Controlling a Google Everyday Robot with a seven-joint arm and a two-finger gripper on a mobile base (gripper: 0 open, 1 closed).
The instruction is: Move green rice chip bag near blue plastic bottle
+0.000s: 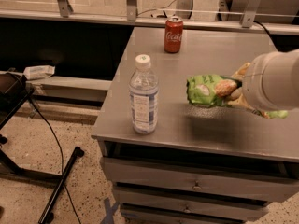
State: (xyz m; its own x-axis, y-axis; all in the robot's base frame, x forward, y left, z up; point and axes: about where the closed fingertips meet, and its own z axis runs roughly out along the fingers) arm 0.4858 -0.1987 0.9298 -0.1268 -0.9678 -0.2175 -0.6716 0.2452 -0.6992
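Green rice chip bag (205, 90) is hanging in the air above the right half of the grey table (140, 129), throwing a shadow onto the top beneath it. At far left, a small white box (39, 71) is lying on a low ledge and a black stand leg (60, 176) is resting on the speckled floor. On the table's left front part, the blue plastic bottle (143, 97) is standing upright with its white cap on. Farther back, a red soda can (173, 28) is standing near the rear edge. The bag is floating right of the bottle, near it but clearly apart. The gripper (237, 88) is clamping the bag's middle, largely hidden behind the bulky white arm (273, 80) that is reaching in from the right edge.
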